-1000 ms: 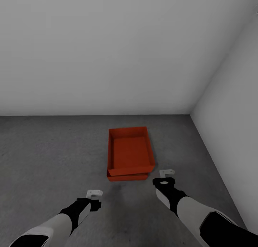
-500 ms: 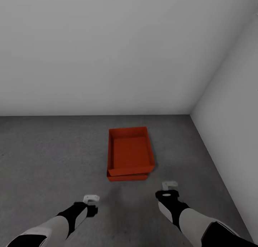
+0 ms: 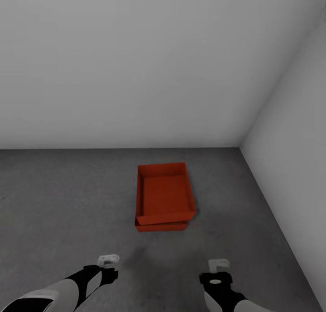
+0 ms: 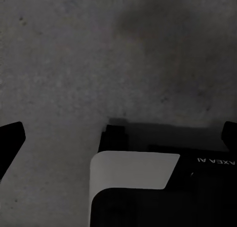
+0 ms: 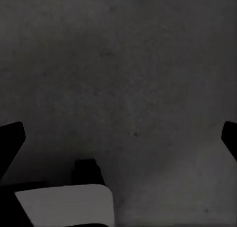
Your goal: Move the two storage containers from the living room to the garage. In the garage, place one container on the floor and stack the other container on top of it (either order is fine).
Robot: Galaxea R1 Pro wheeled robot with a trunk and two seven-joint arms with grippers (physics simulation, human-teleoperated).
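Head view: the two storage containers sit stacked on the floor [image 3: 68, 203] of the garage, near the corner where two plain pale grey walls meet. The upper container [image 3: 164, 193] is an orange-red rectangular bin, open-topped, with low straight walls and a flat, smooth bottom; it rests on the lower container [image 3: 162, 226], of which only a strip of the near wall shows beneath it. The upper bin is turned slightly off the lower one's line, so its near right corner overhangs a little.

Around the stack the floor is dark grey, matte, mottled concrete. Both arms, black and pale grey, reach in from the near edge, well apart from the bins. The left gripper [image 3: 108, 259] and the right gripper [image 3: 218, 264] each end in pale angular parts and hold nothing. In each wrist view the dark fingertips stand wide apart at opposite edges, over speckled concrete and the robot's own black-and-white body.
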